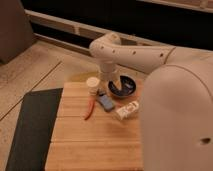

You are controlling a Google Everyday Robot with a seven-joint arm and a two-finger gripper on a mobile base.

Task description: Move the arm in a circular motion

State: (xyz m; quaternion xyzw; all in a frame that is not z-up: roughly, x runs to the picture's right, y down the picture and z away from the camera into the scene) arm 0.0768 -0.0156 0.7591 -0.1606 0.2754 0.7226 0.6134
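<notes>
The cream-white arm (175, 110) fills the right side of the camera view. Its big rounded near segment covers the table's right part. A thinner segment (135, 55) with small dark holes reaches left to a bulbous joint (106, 47), then drops straight down. The gripper (106, 86) hangs at its lower end, high over the back of the wooden table (95, 145), between a white cup (93, 84) and a dark blue bowl (123, 86).
A thin red item (90, 108), a small blue block (105, 102) and a white bottle lying on its side (128, 110) lie just in front of the gripper. A dark mat (30, 125) lies on the floor at the left. A dark wall runs along the back.
</notes>
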